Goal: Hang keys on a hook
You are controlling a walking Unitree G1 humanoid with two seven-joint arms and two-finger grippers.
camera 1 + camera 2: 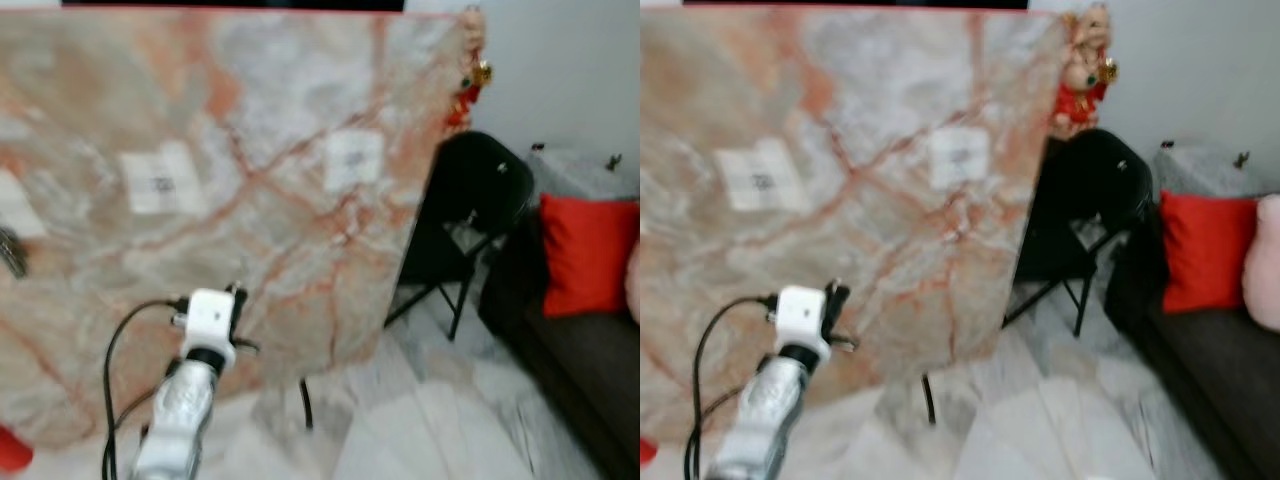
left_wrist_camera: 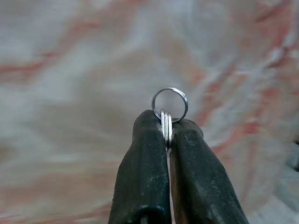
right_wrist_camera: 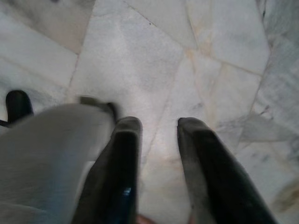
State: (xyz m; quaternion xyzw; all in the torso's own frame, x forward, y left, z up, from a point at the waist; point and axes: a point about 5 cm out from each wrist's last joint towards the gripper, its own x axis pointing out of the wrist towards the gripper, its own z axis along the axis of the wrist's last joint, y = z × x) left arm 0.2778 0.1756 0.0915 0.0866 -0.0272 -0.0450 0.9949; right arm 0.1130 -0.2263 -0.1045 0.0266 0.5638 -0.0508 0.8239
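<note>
Count: one marble table (image 1: 250, 120) bearing three white tags (image 1: 160, 180) (image 1: 353, 160); one black folding chair (image 1: 480, 190); one red cushion (image 1: 585, 255); one key ring (image 2: 169, 105), one left pincer (image 2: 167, 135), one right pincer (image 3: 159, 135).

A living room in a home.
A dark sofa (image 1: 585, 370) with a red cushion (image 1: 588, 256) stands on a pale marble floor (image 1: 440, 420), beside a black folding chair (image 1: 470, 215), a marble-patterned table (image 1: 230, 200) and a small red figurine (image 1: 1083, 72).

Marble table (image 1: 250, 150), black chair (image 1: 480, 190), sofa (image 1: 590, 360)
</note>
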